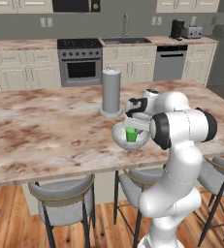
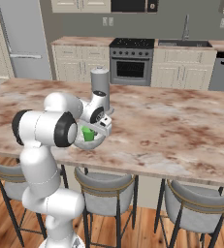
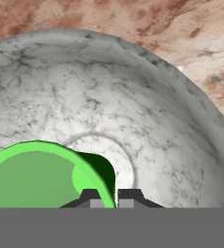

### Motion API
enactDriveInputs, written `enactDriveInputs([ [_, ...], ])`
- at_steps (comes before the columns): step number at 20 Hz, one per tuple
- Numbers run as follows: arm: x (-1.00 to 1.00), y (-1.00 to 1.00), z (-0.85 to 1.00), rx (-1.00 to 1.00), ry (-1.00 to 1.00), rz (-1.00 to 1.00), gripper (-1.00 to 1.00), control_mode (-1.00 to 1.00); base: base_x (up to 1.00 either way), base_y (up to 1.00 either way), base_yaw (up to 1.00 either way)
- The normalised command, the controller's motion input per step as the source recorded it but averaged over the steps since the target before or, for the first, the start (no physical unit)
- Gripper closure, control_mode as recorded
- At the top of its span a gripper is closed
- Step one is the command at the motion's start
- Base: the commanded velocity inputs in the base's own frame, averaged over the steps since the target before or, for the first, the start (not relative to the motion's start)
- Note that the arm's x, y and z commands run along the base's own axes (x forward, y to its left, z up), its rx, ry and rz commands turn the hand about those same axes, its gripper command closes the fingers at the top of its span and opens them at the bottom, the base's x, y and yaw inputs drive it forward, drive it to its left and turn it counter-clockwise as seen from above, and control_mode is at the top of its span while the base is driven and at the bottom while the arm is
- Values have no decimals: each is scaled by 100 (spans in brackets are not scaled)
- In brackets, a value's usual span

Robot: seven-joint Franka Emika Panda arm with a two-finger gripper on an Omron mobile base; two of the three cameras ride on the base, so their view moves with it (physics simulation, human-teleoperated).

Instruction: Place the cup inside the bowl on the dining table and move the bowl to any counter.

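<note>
The hand (image 3: 104, 196) pinches the cup's (image 3: 40, 174) rim at about 3 o'clock on that rim – one finger inside, one outside. The cup stands upright inside the bowl (image 1: 131, 137) on the dining worktop (image 1: 45, 131), directly under the hand – letting go looks next

Behind the long table there is a grey wall (image 1: 26, 29) with cream cabinets (image 1: 24, 70), a black oven (image 1: 81, 65), a sink (image 1: 125, 40) and a dishwasher (image 1: 170, 63), while grey stools (image 1: 65, 201) stand on the wooden floor (image 1: 7, 218).
</note>
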Motion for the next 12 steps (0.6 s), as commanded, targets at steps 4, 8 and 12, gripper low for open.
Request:
enactDriveInputs([
  [4, 0, 0, 0, 0, 0, 0, -100, -100, 0, 0, 0],
  [8, 0, 0, 0, 0, 0, 0, -100, -100, 0, 0, 0],
  [12, 0, 0, 0, 0, 0, 0, -100, -100, 0, 0, 0],
])
